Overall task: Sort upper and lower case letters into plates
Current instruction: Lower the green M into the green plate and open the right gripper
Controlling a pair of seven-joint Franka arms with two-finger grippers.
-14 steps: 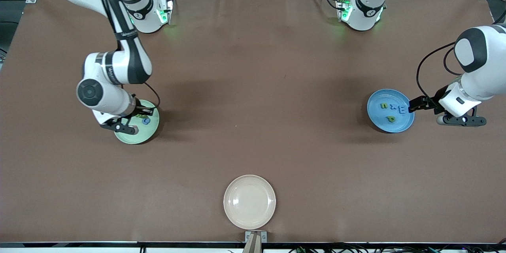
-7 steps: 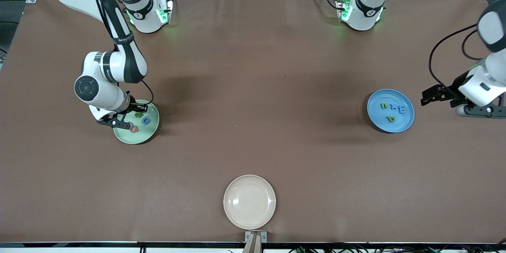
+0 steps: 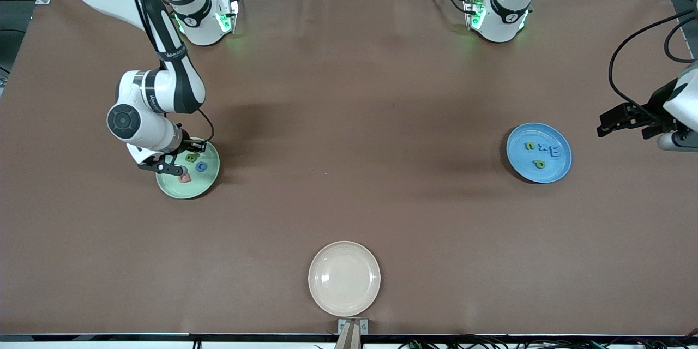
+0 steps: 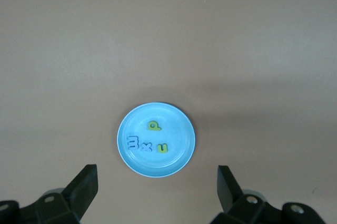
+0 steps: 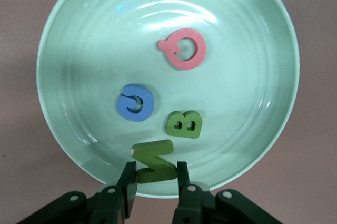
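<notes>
Brown cloth covers the whole surface (image 3: 349, 120), and a cream-white plate (image 3: 344, 278) sits at the edge nearest the front camera. Toward the right arm's end lies the pale green plate (image 5: 168, 34), holding a pink Q (image 5: 183, 49), a blue G (image 5: 135, 103) and a green B (image 5: 185, 124). The right hand (image 5: 153, 182) hangs low over this plate's rim, its fingers (image 5: 127, 179) pinched on a green Z (image 5: 154, 162) tilted up off the plate. Toward the left arm's end lies the blue plate (image 4: 179, 153) with a green p (image 4: 154, 125), a green n (image 4: 162, 147), a blue x (image 4: 145, 147) and a blue m (image 4: 132, 142). The left hand (image 4: 157, 188) hovers above bare cloth beside that plate, fingers (image 4: 84, 184) spread wide and holding nothing.
</notes>
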